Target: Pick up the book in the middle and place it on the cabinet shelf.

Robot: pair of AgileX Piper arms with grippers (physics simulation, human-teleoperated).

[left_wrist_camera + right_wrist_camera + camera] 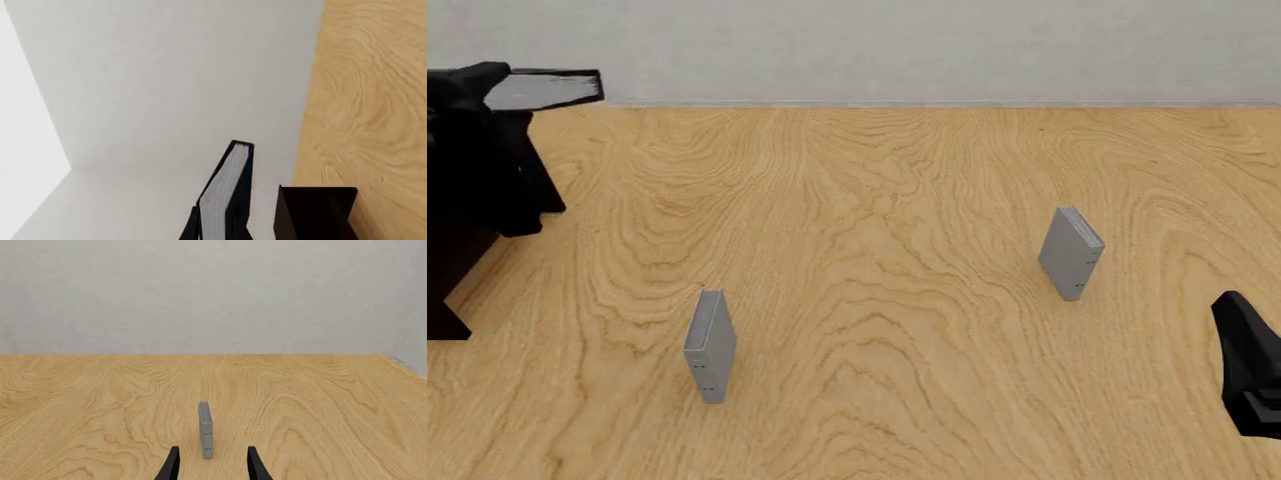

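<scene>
Already the thick black hardcover book (227, 200) is up at the dark wooden cabinet (461, 250), gripped by the left fingers (223, 235), apparently not yet released. Right fingers (211, 465) hang parted, empty.

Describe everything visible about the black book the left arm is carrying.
The book is a thick black hardcover with a block of white page edges between its covers. In the left wrist view it juts forward from the left gripper, whose fingers barely show at the frame's edge, beside the cabinet shelf. In the front view it appears at far left as a flat dark slab with a pale face, held up above the dark cabinet, clear of the table.
</scene>
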